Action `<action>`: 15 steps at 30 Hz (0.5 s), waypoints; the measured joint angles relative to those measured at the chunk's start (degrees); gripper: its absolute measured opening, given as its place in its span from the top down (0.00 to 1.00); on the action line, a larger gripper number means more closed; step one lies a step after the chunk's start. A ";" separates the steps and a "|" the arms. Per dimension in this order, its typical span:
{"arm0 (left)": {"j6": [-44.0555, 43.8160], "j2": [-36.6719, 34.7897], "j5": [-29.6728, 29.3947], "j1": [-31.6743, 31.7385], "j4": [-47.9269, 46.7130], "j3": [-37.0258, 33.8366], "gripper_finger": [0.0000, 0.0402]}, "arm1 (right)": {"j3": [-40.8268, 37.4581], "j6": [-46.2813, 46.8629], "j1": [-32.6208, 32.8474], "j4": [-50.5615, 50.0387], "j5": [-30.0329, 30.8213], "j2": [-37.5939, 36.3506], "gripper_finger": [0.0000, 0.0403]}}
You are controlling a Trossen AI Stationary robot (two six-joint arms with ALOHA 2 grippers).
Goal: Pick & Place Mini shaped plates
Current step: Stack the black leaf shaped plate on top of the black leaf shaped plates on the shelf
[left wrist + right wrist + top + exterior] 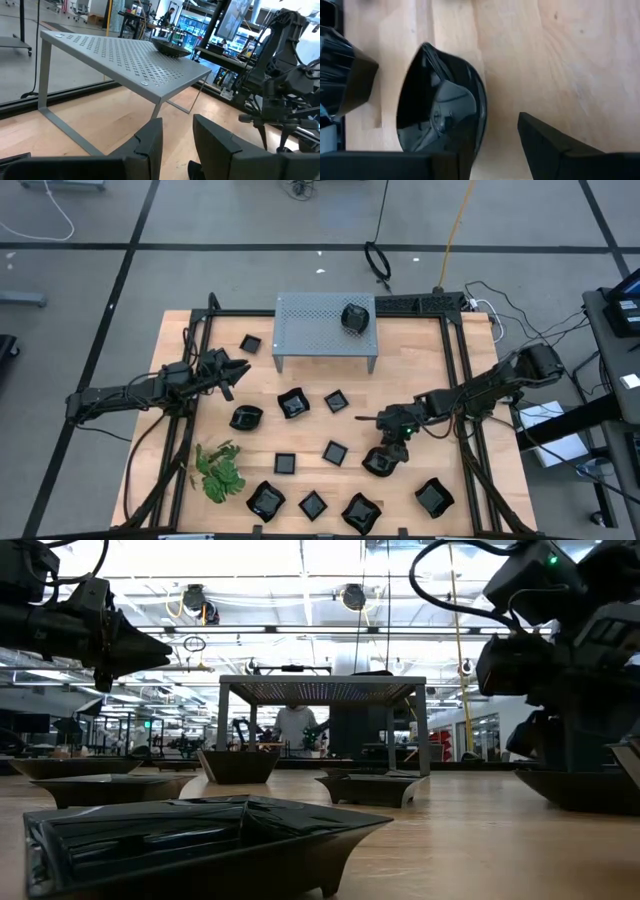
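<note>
Right gripper [383, 460] low at lower right of the high view, fingers apart astride the rim of a plate [440, 115]. Left gripper [235, 373] at left, fingers slightly apart, empty. Other plates [291, 403] scattered mid-table; one plate [355, 316] atop the stand [310, 320].

Twelve small black plates [291, 403] are in sight, one grey perforated stand [310, 325], one green sprig [220, 472], two robot arms [130, 392].
</note>
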 joint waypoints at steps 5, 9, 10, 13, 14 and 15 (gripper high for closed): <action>0.00 -0.01 0.00 0.01 0.01 0.01 0.72 | -1.03 -0.66 0.02 1.90 0.39 0.03 0.71; 0.00 0.00 0.00 -0.01 0.01 0.01 0.72 | -1.39 -1.07 0.00 1.96 0.63 0.03 0.83; 0.02 0.01 0.00 -0.01 0.01 0.01 0.72 | -1.41 -1.51 0.00 1.94 0.70 0.03 0.87; 0.01 0.01 0.00 0.01 0.01 0.01 0.72 | -1.50 -1.51 -0.15 3.61 0.46 0.03 0.98; 0.02 0.01 0.00 0.01 0.01 0.01 0.72 | -1.50 -1.25 -0.37 5.06 0.54 0.03 0.98; 0.02 0.00 0.00 0.01 0.01 0.01 0.72 | -1.50 -0.86 -0.60 6.74 0.93 0.03 0.98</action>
